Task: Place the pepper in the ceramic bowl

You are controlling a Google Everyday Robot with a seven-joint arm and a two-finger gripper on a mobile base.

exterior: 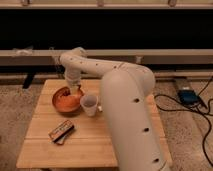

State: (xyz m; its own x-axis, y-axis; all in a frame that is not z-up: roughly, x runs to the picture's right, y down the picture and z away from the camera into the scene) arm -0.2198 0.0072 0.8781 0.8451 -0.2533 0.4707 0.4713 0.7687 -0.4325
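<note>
The ceramic bowl (66, 100), orange-terracotta with a darker rim, sits on the left part of the wooden table (90, 145). My gripper (76, 90) reaches down over the bowl's right inner side at the end of the white arm (95, 65). The pepper shows in the bowl, just below the gripper.
A small translucent plastic cup (89, 104) stands right next to the bowl on its right. A dark snack bar packet (61, 131) lies on the table's front left. My large white arm body (130, 120) covers the table's right side. Cables and a blue box (187, 96) lie on the floor at right.
</note>
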